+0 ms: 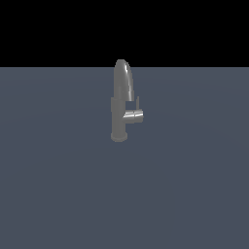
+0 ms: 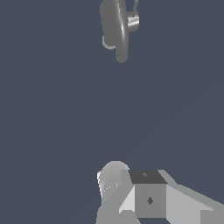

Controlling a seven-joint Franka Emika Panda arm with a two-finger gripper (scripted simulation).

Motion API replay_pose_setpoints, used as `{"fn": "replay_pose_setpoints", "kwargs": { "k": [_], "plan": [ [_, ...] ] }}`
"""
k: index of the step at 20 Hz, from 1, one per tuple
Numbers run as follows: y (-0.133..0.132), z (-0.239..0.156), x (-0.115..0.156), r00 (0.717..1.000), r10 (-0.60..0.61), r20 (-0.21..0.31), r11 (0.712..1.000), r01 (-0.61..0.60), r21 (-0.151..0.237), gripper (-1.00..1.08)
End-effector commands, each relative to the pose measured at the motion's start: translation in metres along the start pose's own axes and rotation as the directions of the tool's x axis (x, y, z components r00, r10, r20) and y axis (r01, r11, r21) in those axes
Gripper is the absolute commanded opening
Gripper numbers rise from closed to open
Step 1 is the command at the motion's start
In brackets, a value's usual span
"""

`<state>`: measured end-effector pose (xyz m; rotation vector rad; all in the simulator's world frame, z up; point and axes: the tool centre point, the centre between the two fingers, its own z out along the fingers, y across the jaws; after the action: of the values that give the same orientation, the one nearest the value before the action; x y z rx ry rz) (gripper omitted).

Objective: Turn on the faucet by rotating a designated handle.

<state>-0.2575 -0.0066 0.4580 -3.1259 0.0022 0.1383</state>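
Observation:
The faucet (image 1: 119, 104) is small, of grey brushed metal, and stands upright on the flat grey-blue floor (image 1: 58, 185), with a tall rounded spout. The handle (image 1: 133, 117) is a short horizontal cylinder jutting from the post toward the exterior view's right, with a thin blade (image 1: 137, 103) rising at its end. The arm does not show in the exterior view. In the wrist view the faucet (image 2: 114, 26) and its handle (image 2: 133, 22) lie far from my gripper (image 2: 144, 192). Only blocky grey parts of the gripper show, with nothing between them. I cannot tell how far apart its jaws stand.
The grey-blue floor (image 2: 52, 109) stretches all around the faucet. A black background lies behind it in the exterior view. No other object shows.

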Motion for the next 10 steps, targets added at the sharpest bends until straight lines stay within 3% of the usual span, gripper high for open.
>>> {"fn": "replay_pose_setpoints", "kwargs": {
  "k": [1,10],
  "plan": [
    [0.0,0.0,0.0,1.0,0.0,0.0,1.0,0.0,0.0,-1.0],
    [-0.002,0.0,0.011,0.999,0.02,0.025,1.0,-0.021,0.021,-1.0]
  ]
}}
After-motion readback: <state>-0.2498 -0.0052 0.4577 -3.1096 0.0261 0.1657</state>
